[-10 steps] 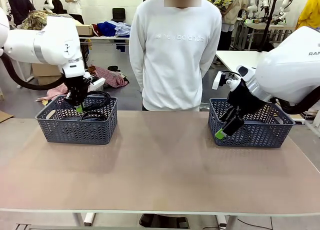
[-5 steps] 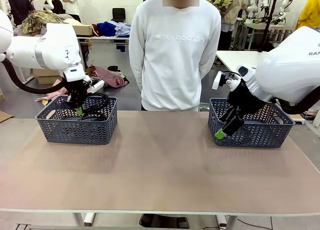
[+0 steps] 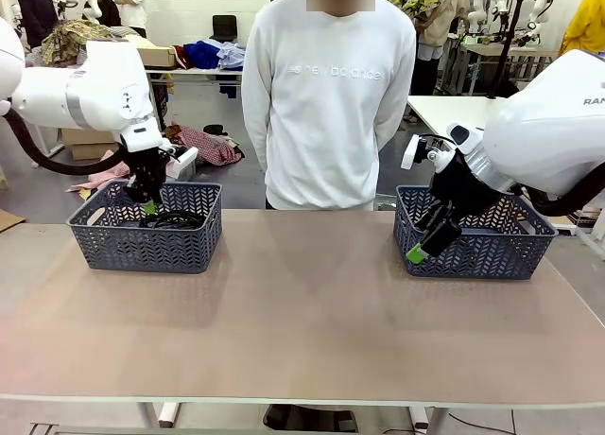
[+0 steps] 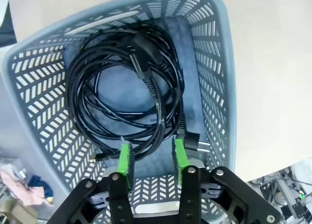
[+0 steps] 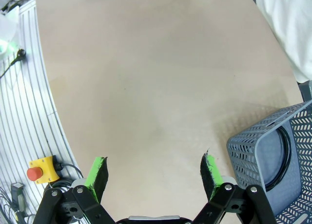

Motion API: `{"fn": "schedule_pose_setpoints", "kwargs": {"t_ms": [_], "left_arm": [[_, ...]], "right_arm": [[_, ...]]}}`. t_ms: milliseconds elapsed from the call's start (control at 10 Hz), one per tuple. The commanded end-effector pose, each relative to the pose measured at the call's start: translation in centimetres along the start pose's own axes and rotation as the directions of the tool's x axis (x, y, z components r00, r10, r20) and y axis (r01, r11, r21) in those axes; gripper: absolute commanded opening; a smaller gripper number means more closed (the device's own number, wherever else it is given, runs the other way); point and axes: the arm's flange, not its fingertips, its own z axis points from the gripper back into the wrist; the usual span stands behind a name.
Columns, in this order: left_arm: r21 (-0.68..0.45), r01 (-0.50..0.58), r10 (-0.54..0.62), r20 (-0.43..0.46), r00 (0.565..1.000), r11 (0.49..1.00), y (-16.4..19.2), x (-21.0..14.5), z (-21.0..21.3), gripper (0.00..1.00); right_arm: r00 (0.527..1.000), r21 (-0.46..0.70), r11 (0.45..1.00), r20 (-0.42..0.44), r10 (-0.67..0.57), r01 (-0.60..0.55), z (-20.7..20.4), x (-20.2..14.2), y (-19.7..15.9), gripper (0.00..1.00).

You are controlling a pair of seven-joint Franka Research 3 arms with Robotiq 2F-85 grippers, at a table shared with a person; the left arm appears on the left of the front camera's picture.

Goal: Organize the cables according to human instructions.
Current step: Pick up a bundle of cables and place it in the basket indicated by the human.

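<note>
Coiled black cables [image 4: 126, 87] lie inside the left grey basket [image 3: 144, 238] on the table [image 3: 302, 331], the left hand [image 4: 151, 156] parted empty above them, the right hand [image 5: 152, 173] spread wide.

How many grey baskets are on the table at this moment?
2. One basket stands at the robot's left end of the table, holding coiled black cables under the left gripper. The other basket stands at the right end, beside the right gripper.

Cables [image 4: 126, 87] in left basket [image 3: 146, 236]; right basket [image 3: 477, 246] opposite.
</note>
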Motion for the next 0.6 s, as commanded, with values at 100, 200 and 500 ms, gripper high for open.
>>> {"fn": "schedule_pose_setpoints", "kwargs": {"t_ms": [100,200,500], "left_arm": [[0.009,-0.030,0.030,0.034,0.999,1.000,0.1,-0.3,0.9,0.90],[0.017,-0.033,0.032,0.041,0.999,0.999,0.1,-0.2,1.4,0.75],[0.027,-0.038,0.037,0.046,0.998,0.999,-0.1,-0.1,2.0,1.00]], "right_arm": [[1.000,-0.002,1.000,-0.003,-0.004,0.004,0.1,0.2,-0.1,1.00],[1.000,-0.002,1.000,-0.003,-0.004,0.004,0.1,0.2,-0.1,1.00],[1.000,-0.002,1.000,-0.003,-0.004,0.004,0.1,0.2,-0.1,1.00]]}}
